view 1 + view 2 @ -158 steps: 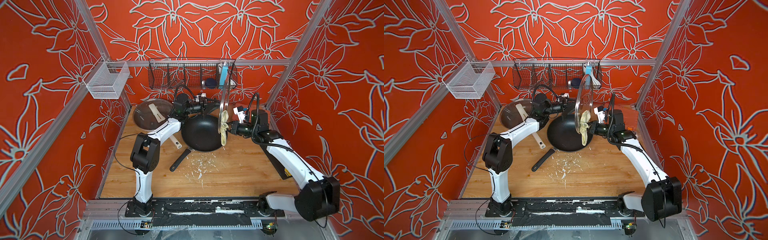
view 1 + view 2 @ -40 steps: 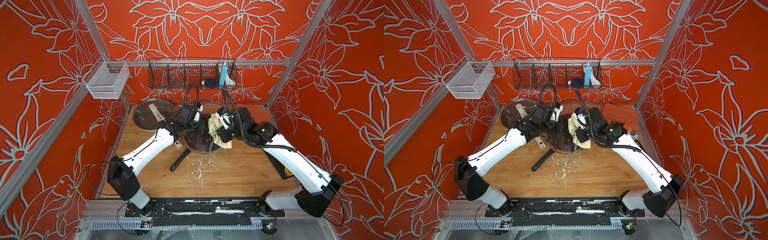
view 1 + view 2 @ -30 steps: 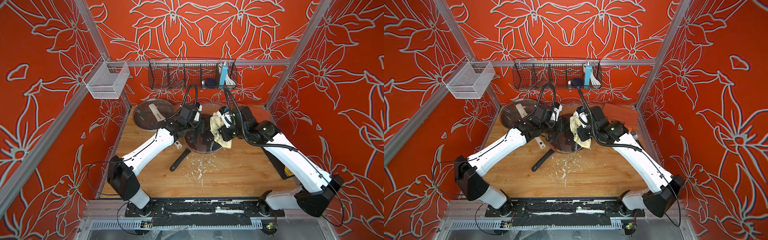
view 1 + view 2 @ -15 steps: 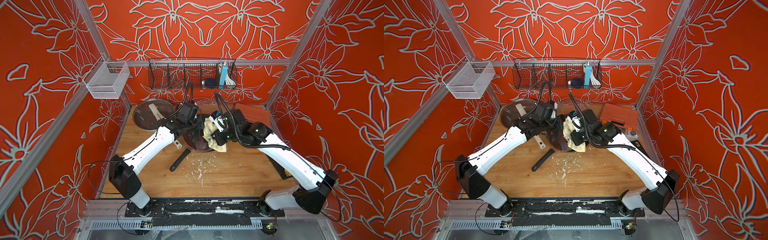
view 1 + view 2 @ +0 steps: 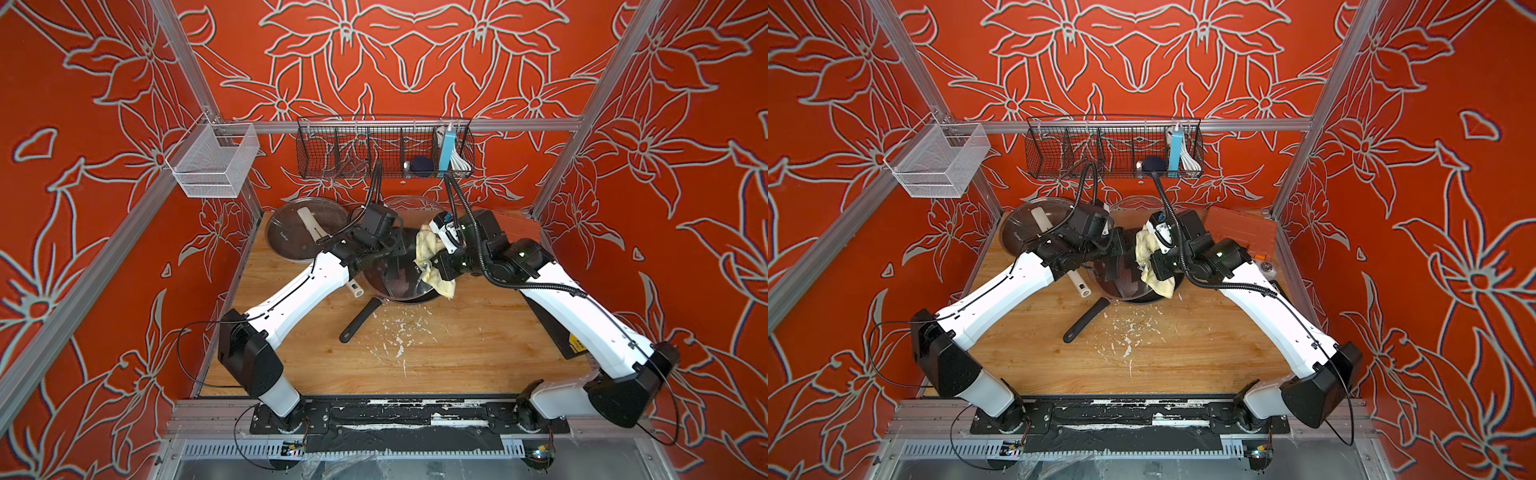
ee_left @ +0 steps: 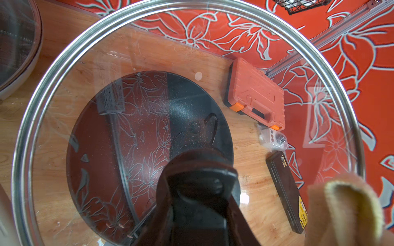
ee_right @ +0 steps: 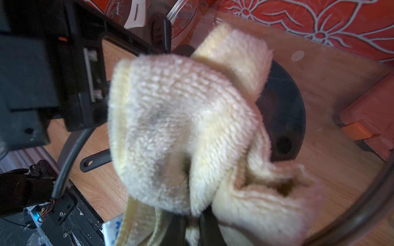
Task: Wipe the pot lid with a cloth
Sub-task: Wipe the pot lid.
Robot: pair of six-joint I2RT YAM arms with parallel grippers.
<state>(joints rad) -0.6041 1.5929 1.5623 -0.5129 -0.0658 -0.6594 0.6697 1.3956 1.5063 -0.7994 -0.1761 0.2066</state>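
The pot lid is round clear glass with a steel rim, held tilted over a black frying pan. My left gripper is shut on its black knob, and the glass fills the left wrist view. The cream, grey-stained cloth is bunched in my shut right gripper and lies against the lid's right side. A fold of the cloth shows beside the knob.
A second glass lid with a cream handle lies at the back left. An orange case and a flat black box sit along the right wall. White crumbs litter the wood in front of the pan handle. A wire basket hangs on the back rail.
My right gripper has slid the cloth a little back up over the lid. The left gripper keeps the lid over the pan, slightly re-tilted.
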